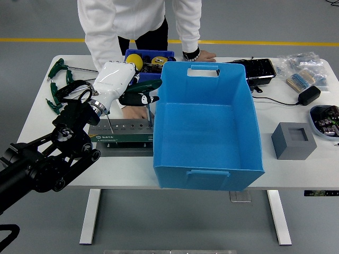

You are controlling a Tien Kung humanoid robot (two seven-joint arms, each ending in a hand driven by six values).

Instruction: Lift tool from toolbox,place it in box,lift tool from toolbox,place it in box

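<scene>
The left hand [123,84] is closed around a green-handled screwdriver [141,97] above the toolbox [123,135] — lift until its shaft clears the rack, then carry it right over the blue box [207,159] rim — release low inside

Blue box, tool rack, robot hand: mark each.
blue box [209,132], head view, inner floor.
tool rack [124,138], head view, green front face.
left robot hand [119,84], head view, white back of hand.

box [207,124]: blue | toolbox [123,135]: dark green, white lettering | left hand [117,84]: white shell | tool [139,95]: green-black handle | table [32,114]: white | foam block [294,140]: grey
</scene>
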